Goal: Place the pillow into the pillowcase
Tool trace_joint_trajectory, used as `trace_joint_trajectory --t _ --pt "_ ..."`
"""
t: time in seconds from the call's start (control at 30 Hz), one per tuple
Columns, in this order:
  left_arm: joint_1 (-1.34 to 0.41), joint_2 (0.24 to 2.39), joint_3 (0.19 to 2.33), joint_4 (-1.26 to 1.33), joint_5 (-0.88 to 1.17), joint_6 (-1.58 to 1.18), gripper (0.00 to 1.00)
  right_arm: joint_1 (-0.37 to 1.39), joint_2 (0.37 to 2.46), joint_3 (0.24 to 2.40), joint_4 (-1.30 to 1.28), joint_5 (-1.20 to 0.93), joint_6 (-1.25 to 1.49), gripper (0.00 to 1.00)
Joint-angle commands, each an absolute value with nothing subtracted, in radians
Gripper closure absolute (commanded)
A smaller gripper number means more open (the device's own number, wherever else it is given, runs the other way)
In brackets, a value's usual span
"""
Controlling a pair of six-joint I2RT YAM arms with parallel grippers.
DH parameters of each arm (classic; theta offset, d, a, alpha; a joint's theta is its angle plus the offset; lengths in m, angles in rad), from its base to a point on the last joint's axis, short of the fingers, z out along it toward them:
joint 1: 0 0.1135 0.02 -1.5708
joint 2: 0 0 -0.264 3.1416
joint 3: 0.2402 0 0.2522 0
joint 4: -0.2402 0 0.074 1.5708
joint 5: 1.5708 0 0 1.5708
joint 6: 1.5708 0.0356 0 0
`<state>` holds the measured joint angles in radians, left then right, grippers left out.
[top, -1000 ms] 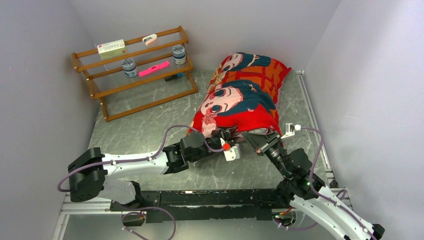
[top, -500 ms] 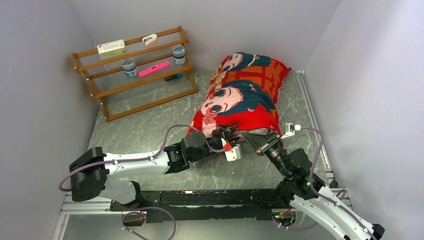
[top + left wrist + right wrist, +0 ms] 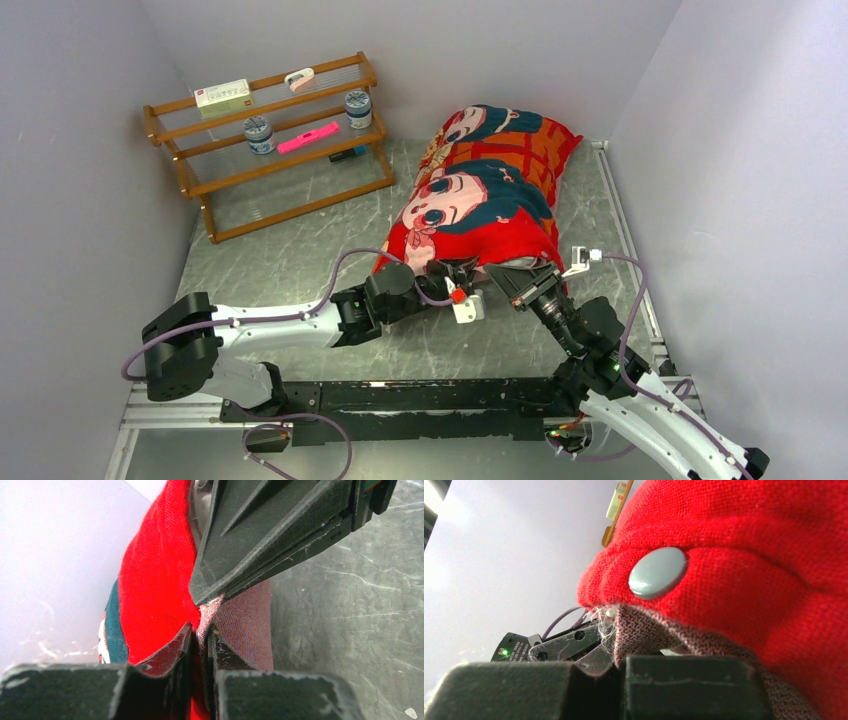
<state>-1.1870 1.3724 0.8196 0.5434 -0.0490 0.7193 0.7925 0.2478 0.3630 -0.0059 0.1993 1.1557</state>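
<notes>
We see the pillowcase (image 3: 490,185) lying plump and full on the grey marbled surface (image 3: 300,260); it keeps toward the right wall, its far end close to the back wall and its near end toward the arms; the printed faces with teal hair look upward. The pillow is hidden from us under that cloth, and we cannot tell how far in it sits.

At the near end the red edge turns over to a paler pink reverse; a round grey snap (image 3: 657,572) sits on the red just above that hem. The left jaws reach this end from the left; in the left wrist view their two fingers (image 3: 170,655) stand all but closed, with a thin fold of the pink hem pinched between them. The right jaws come in from the near right; in the right wrist view their fingers (image 3: 694,685) are pressed together on the same hem, with frayed threads showing at the grip. The two pairs of jaws meet almost tip to tip, just beside each other on the cloth; one dark finger of the right pair fills the top of the left wrist view.

Further out, well apart at the far left, a wooden rack (image 3: 270,150) stands near the back corner; it carries a white box (image 3: 222,95), two lidded jars (image 3: 259,133) and a pink item (image 3: 308,137).
</notes>
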Motion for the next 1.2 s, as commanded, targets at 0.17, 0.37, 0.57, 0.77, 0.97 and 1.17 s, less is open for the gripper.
trace_joint_trajectory --t 0.17,0.37,0.57,0.77,0.97,1.17 --pt "-1.178 1.37 0.867 0.569 -0.117 0.708 0.6 0.798 0.229 0.411 0.096 0.176 1.149 1.0" --pt "-1.177 1.37 0.872 0.559 -0.115 0.706 0.49 0.798 0.222 0.396 0.107 0.194 1.155 1.0" --pt "-1.177 1.382 0.886 0.586 -0.141 0.715 0.48 0.798 0.237 0.397 0.112 0.194 1.154 1.0" --pt "-1.175 1.411 0.899 0.605 -0.162 0.724 0.41 0.798 0.234 0.394 0.104 0.195 1.155 1.0" --pt "-1.175 1.334 0.893 0.541 -0.111 0.699 0.2 0.798 0.246 0.415 0.098 0.194 1.139 1.0" --pt "-1.175 1.26 0.884 0.486 -0.079 0.682 0.25 0.798 0.241 0.429 0.081 0.2 1.126 1.0"
